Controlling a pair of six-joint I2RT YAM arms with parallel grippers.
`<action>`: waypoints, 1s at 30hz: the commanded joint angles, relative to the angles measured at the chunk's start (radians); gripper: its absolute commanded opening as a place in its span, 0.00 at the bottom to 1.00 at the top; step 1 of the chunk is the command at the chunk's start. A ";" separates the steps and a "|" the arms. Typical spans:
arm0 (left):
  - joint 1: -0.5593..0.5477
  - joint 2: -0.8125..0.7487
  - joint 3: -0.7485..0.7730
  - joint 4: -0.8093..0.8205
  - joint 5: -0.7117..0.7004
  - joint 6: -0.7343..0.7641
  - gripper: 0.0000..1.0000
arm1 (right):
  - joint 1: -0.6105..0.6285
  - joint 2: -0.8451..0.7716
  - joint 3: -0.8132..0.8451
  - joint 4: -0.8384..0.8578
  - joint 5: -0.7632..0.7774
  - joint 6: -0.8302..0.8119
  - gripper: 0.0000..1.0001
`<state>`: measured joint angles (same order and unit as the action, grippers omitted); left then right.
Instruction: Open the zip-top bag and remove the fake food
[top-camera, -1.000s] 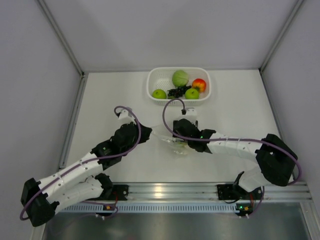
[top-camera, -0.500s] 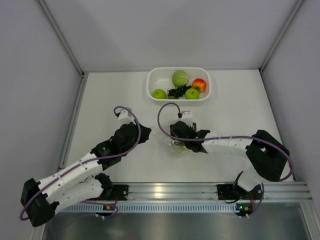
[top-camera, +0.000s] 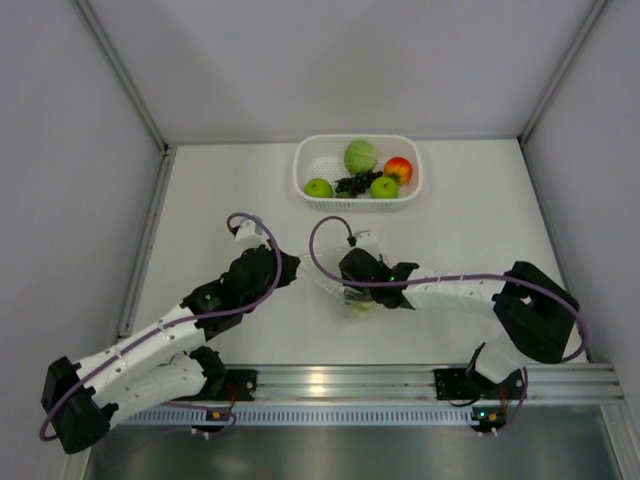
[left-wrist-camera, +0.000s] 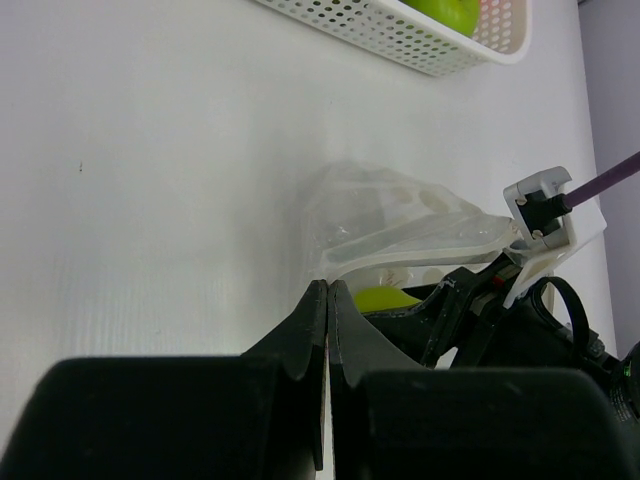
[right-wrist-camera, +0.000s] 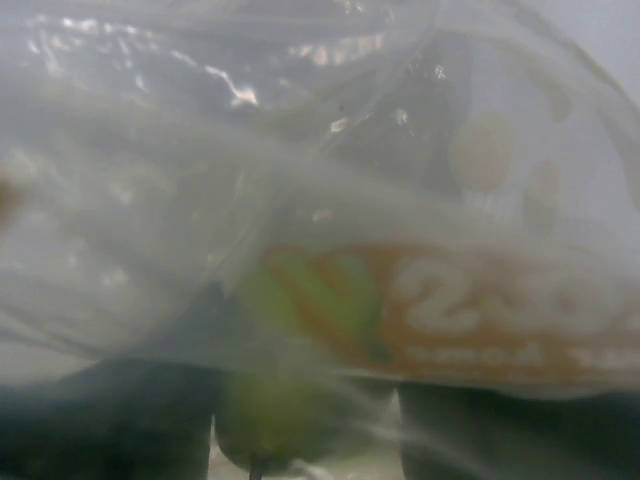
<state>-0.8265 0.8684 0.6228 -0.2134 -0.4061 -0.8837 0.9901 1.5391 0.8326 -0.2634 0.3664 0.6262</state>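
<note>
Top external shows my left claw (top-camera: 291, 268) pinched shut on the zip-top bag (top-camera: 333, 283) at its edge, mid-worktop (top-camera: 200, 200), with the white basket (top-camera: 300, 172) well beyond. My right claw (top-camera: 350, 292) sits inside the bag, fingers straddling a green fruit (right-wrist-camera: 290, 415). Plastic blurs that wrist view, so I cannot tell whether it grips.
</note>
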 joint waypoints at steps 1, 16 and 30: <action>0.017 -0.012 0.020 -0.001 -0.085 0.034 0.00 | 0.016 -0.042 -0.003 -0.083 0.009 0.000 0.44; 0.017 -0.026 0.057 -0.001 0.001 0.077 0.00 | 0.030 -0.014 0.233 -0.132 0.019 -0.135 0.30; 0.017 -0.031 0.124 -0.023 -0.023 0.173 0.00 | 0.108 0.090 0.459 -0.158 -0.083 -0.325 0.22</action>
<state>-0.8131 0.8574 0.7010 -0.2359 -0.3862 -0.7559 1.0672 1.6524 1.2404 -0.4217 0.3157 0.3580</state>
